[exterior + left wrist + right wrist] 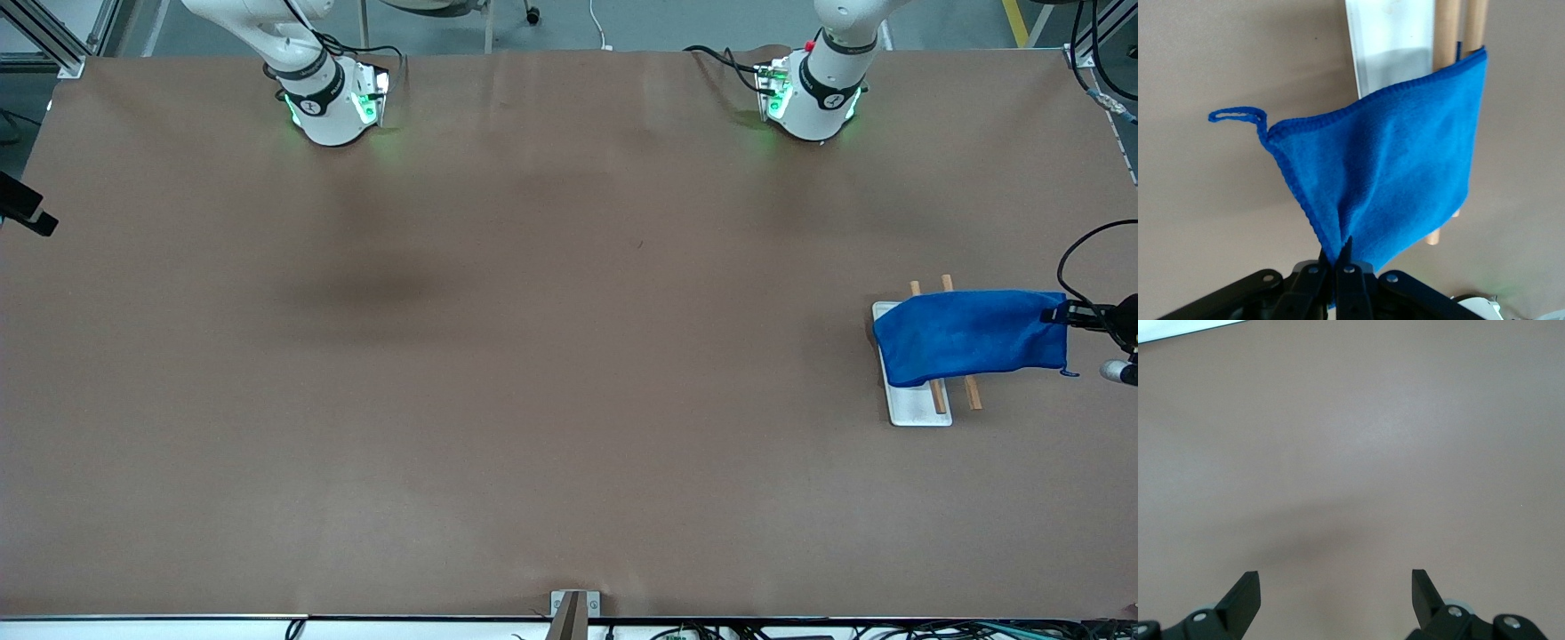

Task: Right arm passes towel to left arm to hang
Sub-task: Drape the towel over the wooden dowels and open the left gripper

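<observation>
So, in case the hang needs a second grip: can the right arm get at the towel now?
Probably not readily: the right pincer hangs open over bare table, while the towel lies over the rack at the left arm's end, shut in the left pincer.

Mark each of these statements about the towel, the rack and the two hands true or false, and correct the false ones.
1. The left hand is shut on the blue towel. True.
2. The right hand holds a corner of the towel. False: it is open and empty, over bare table.
3. The towel lies over the wooden rods of the rack. True.
4. The towel's loop is hooked on a rod. False: it hangs free at a corner.
5. The rack's white base stands at the right arm's end of the table. False: it stands at the left arm's end.
</observation>
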Action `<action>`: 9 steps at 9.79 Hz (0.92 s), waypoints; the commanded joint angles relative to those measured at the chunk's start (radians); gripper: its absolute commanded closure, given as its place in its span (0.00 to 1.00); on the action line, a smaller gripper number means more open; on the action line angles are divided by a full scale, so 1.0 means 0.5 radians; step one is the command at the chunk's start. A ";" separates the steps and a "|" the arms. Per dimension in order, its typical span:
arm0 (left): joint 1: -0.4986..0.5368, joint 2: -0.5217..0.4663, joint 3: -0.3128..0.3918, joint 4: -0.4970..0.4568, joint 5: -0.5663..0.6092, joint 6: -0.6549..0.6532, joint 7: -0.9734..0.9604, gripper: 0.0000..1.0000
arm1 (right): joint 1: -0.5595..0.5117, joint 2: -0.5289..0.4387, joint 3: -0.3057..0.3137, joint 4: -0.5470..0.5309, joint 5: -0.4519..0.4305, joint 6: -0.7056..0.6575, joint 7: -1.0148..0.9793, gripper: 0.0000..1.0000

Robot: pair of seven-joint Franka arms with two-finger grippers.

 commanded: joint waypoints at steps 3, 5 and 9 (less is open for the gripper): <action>0.031 0.093 -0.008 -0.027 0.036 0.197 0.026 0.01 | -0.021 -0.022 0.006 0.002 -0.024 -0.024 -0.027 0.00; 0.022 0.084 -0.008 -0.024 0.030 0.198 -0.016 0.00 | -0.014 -0.022 0.006 0.002 -0.021 -0.024 -0.021 0.00; 0.003 -0.164 -0.185 -0.030 0.027 0.185 -0.552 0.00 | -0.020 -0.022 0.003 -0.004 -0.018 -0.048 -0.012 0.00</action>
